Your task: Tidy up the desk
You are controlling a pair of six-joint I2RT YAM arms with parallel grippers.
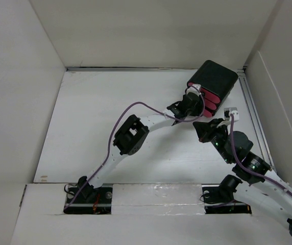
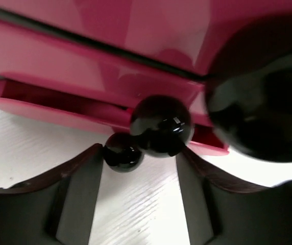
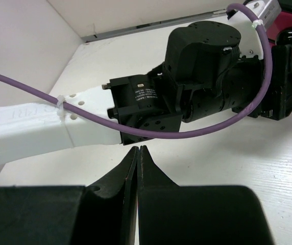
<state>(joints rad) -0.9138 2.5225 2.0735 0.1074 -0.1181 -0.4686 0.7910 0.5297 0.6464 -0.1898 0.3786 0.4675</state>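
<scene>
Worktop [image 1: 84, 132] lies under both arms, the right end effector [image 3: 138, 150] pinched shut, empty, near the left arm's cable [image 3: 187, 133], while the left end effector [image 2: 140, 151], wide astride a drawer knob [image 2: 161, 125], could slip off-centre and drag the far-right-corner box [image 1: 218, 76].

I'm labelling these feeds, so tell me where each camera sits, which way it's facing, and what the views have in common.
Top external: above and behind the bases, looking down on the desk; both arms show, left gripper at the black box.
Left wrist: low over the desk, facing a pink drawer and its black knob; its own spread fingers show.
Right wrist: facing the left arm's wrist; the right gripper shows, fingers together.
Shared: top external and right wrist both show the left arm's wrist and purple cable.
</scene>
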